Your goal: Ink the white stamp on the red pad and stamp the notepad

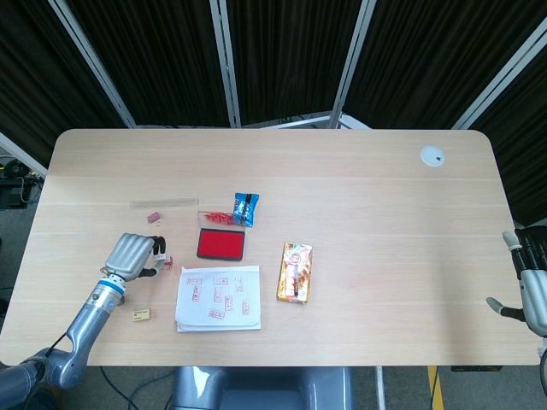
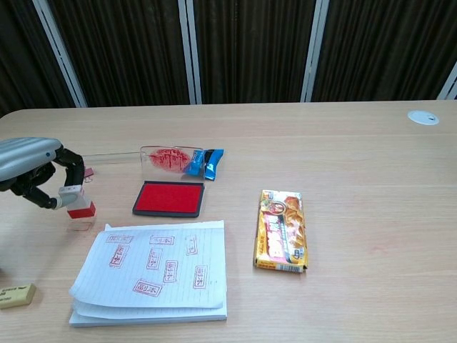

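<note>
Dark curtain panels w/ metal frame bars stand behind a light wood table (image 1: 359, 196). Left hand (image 2: 32, 171) is near the table's left edge, fingers curled, pinching the white stamp (image 2: 75, 204) by its white top; stamp's red base hangs just clear of the tabletop, a faint shadow under it. Stamp is just left of the red pad (image 2: 169, 198), apart from it, & above the notepad's far-left corner side. Red pad lies open, its clear lid (image 2: 168, 158) standing at the far edge w/ red smears. Notepad (image 2: 153, 271) sits by the table's near edge, top page covered w/ several red stamp marks, pages fanned at the near-left corner. Right hand (image 1: 532, 286) shows only in head view, off the table's right edge, fingers spread, holding nothing. Blue packet (image 2: 206, 163) lies touching the lid's right end. Yellow snack box (image 2: 283, 229) lies right of notepad, well apart. Small eraser (image 2: 16, 295) near the near-left corner. White round cap (image 2: 423, 117) at far-right corner. Clear ruler (image 1: 164, 203) & small pink clip (image 1: 155, 218) lie beyond the left hand
</note>
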### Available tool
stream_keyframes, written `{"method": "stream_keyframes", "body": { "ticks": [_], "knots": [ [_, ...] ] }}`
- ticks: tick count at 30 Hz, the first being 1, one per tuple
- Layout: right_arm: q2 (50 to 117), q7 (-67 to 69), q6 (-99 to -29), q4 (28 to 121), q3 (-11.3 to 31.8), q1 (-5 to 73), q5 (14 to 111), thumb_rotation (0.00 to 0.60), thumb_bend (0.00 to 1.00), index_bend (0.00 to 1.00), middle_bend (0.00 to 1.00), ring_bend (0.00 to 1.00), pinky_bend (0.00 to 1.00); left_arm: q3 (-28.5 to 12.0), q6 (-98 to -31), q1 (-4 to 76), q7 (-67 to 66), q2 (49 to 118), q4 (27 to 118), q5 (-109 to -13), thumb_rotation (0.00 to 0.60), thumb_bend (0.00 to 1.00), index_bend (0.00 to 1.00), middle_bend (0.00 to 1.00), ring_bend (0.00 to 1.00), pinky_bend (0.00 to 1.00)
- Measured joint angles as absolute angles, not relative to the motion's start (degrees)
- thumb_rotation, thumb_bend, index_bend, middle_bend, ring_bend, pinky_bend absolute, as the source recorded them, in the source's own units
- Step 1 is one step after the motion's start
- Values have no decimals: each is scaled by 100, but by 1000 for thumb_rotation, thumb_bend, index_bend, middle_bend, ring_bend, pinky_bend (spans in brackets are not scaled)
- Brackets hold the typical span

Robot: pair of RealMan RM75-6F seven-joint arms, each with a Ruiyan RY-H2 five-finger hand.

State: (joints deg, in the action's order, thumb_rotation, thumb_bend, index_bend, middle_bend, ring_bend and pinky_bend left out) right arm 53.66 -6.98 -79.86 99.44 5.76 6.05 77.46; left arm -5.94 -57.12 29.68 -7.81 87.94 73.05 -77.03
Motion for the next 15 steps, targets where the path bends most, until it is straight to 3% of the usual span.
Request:
{"method": "stream_keyframes", "body": {
  "ticks": [8,15],
  "knots": [
    [5372,-701,-7950,9912,611,625,7649,600,0,0,0,0,0,-969,-5632,3325,-985,8646,7829,-7562,600,389,582,547,821,876],
    [5406,-739,-7851,9842,641,667,7509,600,0,0,0,0,0,-1252,-5229,3823,-1367,9034,7703,-7176,600,390,587,548,821,875]
  ]
}}
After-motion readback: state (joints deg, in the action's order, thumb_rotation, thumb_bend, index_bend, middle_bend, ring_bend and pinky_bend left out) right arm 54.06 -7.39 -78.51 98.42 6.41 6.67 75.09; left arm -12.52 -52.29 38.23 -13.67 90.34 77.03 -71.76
